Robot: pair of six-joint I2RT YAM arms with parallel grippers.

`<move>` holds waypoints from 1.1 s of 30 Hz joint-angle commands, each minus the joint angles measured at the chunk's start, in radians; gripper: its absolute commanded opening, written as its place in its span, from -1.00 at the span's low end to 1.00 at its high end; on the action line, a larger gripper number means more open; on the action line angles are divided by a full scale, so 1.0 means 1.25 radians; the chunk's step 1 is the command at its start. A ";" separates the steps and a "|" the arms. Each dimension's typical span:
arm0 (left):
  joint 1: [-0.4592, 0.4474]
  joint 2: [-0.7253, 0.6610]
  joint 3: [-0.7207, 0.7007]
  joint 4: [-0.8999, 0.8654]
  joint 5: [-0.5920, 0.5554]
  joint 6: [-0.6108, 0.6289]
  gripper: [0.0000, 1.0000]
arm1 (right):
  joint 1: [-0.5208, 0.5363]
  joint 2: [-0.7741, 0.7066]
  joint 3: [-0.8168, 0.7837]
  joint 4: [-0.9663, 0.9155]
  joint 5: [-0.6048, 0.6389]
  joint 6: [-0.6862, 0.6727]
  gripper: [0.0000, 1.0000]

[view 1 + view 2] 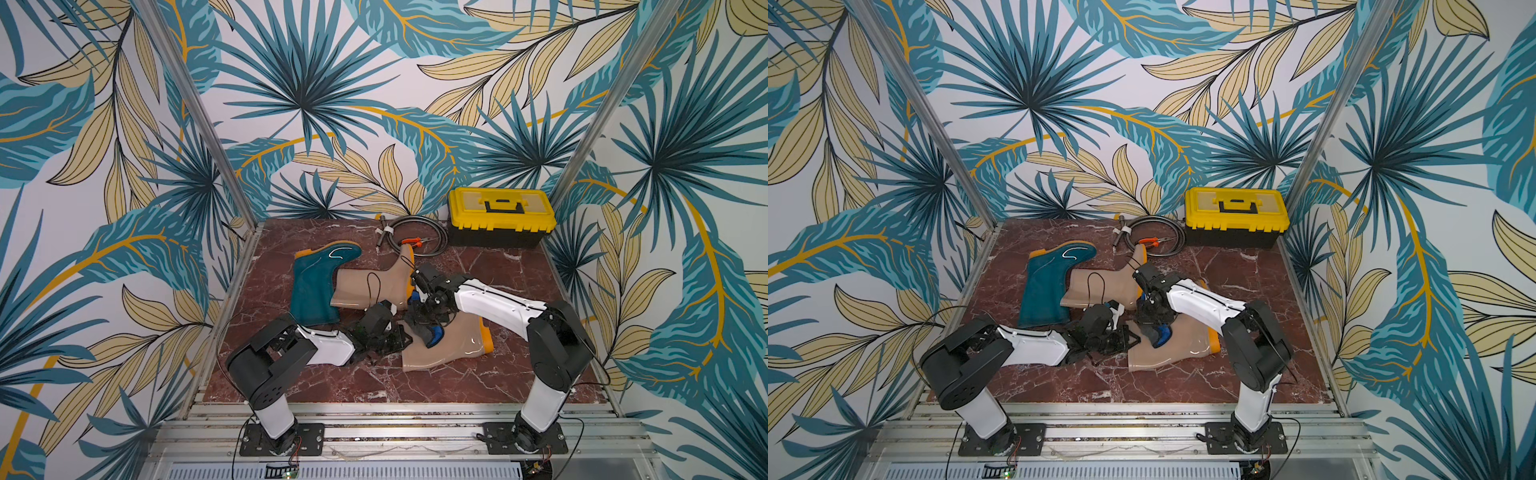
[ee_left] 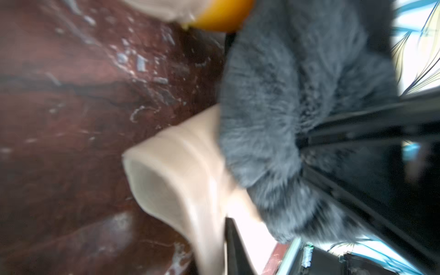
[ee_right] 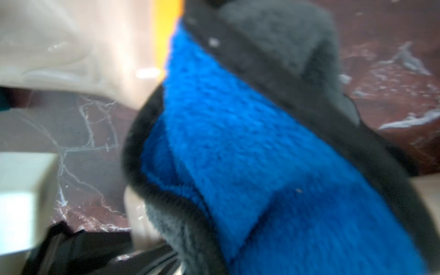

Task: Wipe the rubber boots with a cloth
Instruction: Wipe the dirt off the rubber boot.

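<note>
While the right tool (image 1: 426, 318) pinches the blue-and-grey cloth (image 1: 434, 336) over the near beige boot (image 1: 455, 347) at the middle of the counter (image 1: 478, 382), the left tool (image 1: 397, 336) is pressed together just left of it, beside the cloth's grey fluff. The teal boot (image 1: 316, 282) lies farther left.

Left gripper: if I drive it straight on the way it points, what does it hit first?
Probably the cloth, bunched just ahead of the left gripper on the nearer tan boot. The wrist view is blurred, so they may already touch.
</note>
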 commanded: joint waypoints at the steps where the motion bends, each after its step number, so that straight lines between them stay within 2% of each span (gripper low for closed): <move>1: 0.041 -0.018 -0.022 0.036 0.057 0.003 -1.00 | -0.148 -0.065 -0.077 -0.071 0.036 -0.005 -1.00; 4: 0.067 -0.034 -0.045 0.036 0.090 0.031 -1.00 | -0.233 -0.120 -0.108 -0.120 0.082 -0.039 -1.00; 6: 0.079 -0.049 -0.051 0.033 0.101 0.053 -1.00 | -0.242 -0.156 -0.101 -0.149 0.112 -0.059 -1.00; 8: 0.082 -0.052 -0.044 0.034 0.114 0.065 -1.00 | -0.230 -0.181 -0.085 -0.152 0.087 -0.055 -1.00; 10: 0.083 -0.041 -0.029 0.033 0.132 0.067 -1.00 | -0.183 -0.194 -0.063 -0.139 0.069 -0.045 -1.00; 13: 0.081 -0.027 -0.007 0.033 0.151 0.069 -1.00 | -0.069 -0.169 0.002 -0.124 0.078 -0.020 -1.00; 17: 0.081 -0.050 -0.006 0.033 0.129 0.078 -1.00 | 0.049 -0.095 0.056 -0.020 -0.017 0.024 -1.00; 22: 0.081 -0.085 -0.017 0.031 0.111 0.081 -1.00 | 0.113 0.018 0.108 0.002 -0.048 0.033 -1.00; 24: 0.081 -0.093 -0.023 0.031 0.112 0.081 -1.00 | 0.111 0.028 0.087 0.001 -0.038 0.034 -1.00; 28: 0.083 -0.102 -0.033 0.031 0.114 0.083 -1.00 | 0.075 0.015 0.047 -0.098 0.085 0.006 -1.00; 33: 0.084 -0.102 -0.032 0.030 0.117 0.090 -1.00 | -0.089 -0.087 -0.053 -0.181 0.180 -0.034 -1.00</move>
